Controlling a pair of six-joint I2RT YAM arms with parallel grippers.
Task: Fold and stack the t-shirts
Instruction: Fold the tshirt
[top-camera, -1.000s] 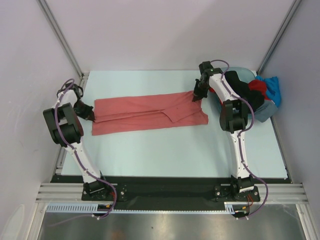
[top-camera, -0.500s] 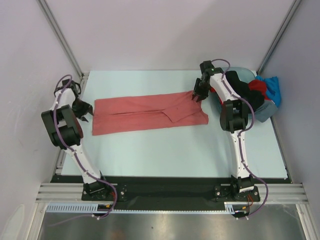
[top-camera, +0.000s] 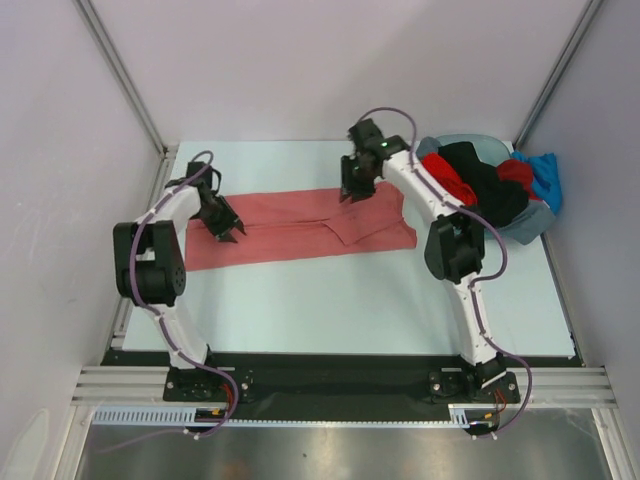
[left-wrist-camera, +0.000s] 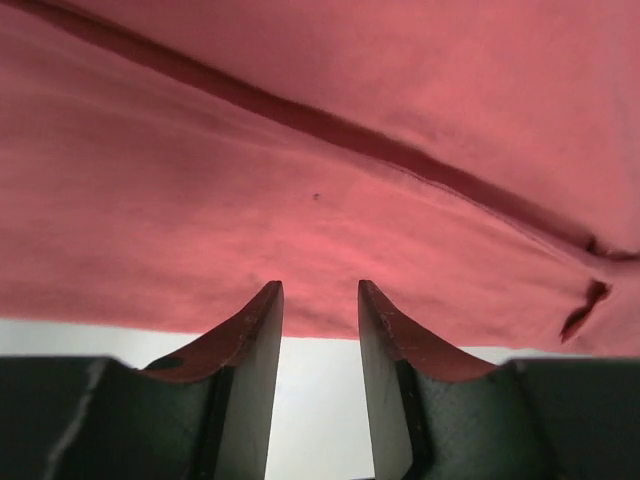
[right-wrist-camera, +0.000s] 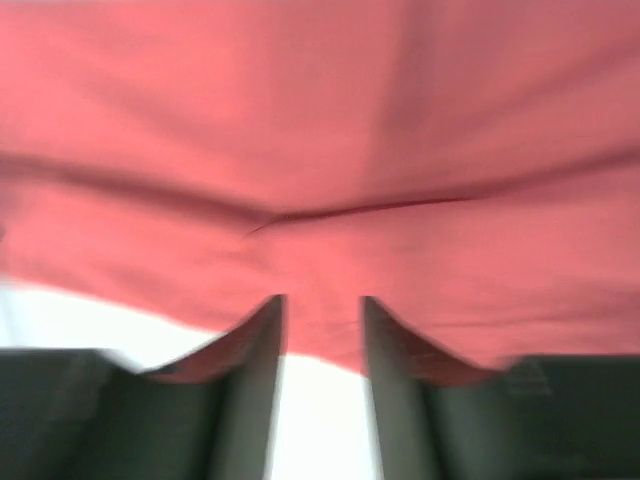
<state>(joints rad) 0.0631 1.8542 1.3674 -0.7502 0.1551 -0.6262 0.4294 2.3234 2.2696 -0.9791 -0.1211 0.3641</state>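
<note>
Salmon-red t-shirt (top-camera: 290, 240) lies folded lengthwise on the table (top-camera: 350, 300), left gripper (top-camera: 232, 231) and right gripper (top-camera: 351, 194) poised above it, jaws apart and empty; the crosswise fold next likely needs fresh end grips.

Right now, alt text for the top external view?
A salmon-red t-shirt lies folded into a long strip across a pale table. The left gripper is over its left end and the right gripper over its far edge, both open. At the right, a basin holds red, black and blue shirts.
</note>
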